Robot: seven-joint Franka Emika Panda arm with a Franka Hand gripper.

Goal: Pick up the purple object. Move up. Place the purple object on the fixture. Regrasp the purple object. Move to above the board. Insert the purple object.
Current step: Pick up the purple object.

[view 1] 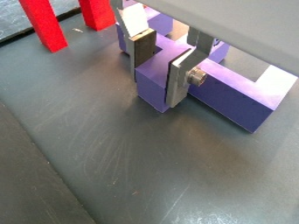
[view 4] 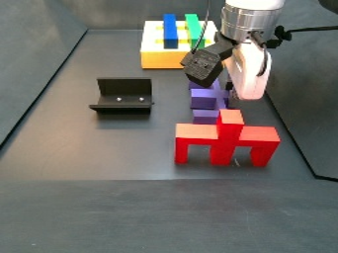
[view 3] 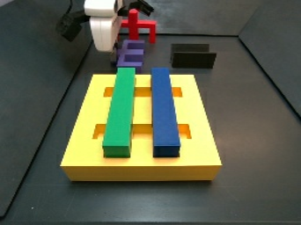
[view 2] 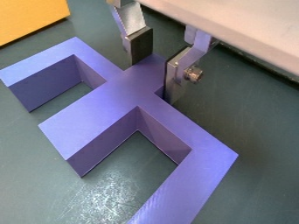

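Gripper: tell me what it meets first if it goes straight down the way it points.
The gripper straddles the purple object; going down, its fingers would probably reach the floor beside the stem, though depth is unclear.

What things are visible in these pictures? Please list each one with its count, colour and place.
purple object: one, purple, flat on the floor between the board and the red piece.
red piece: one, red, on the floor beside the purple object.
board: one, yellow, on the floor, apart from the fixture.
green bar: one, green, lying along the board.
blue bar: one, blue, on the board beside the green bar.
fixture: one, black, on the floor, nothing on it.
gripper: one, silver plates, jaws either side of the purple object's stem.
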